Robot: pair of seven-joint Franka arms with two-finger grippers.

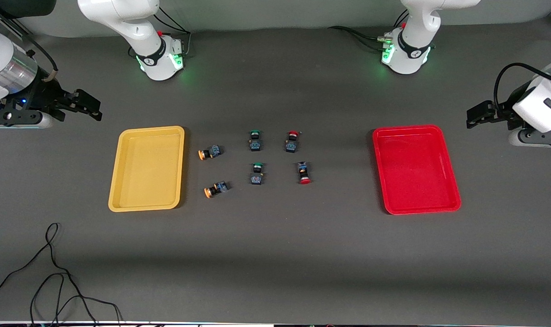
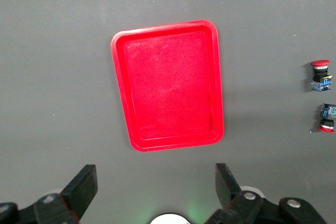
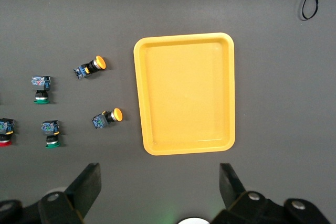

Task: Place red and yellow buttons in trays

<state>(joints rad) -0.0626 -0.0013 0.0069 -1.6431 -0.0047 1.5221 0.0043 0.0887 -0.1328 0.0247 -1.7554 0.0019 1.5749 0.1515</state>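
— How are the buttons seen?
— Two red-capped buttons [image 1: 298, 159] and two yellow-capped buttons [image 1: 212, 170] are laid on the tabletop [image 1: 275, 254] between the yellow tray [image 1: 116, 200] and the red tray [image 1: 455, 200].
— And the arms?
— The left gripper [image 2: 155, 192] is held spread beside the red tray; the right gripper [image 3: 160, 190] is held spread beside the yellow tray.

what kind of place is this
Probably a robotics lab bench: two arms over a dark table, with a yellow tray, a red tray and loose cables.

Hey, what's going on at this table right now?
Nothing is being handled yet. The left gripper and right gripper hang open at their own ends of the table. The red tray and yellow tray are empty; the red buttons, yellow buttons and green buttons lie between them.
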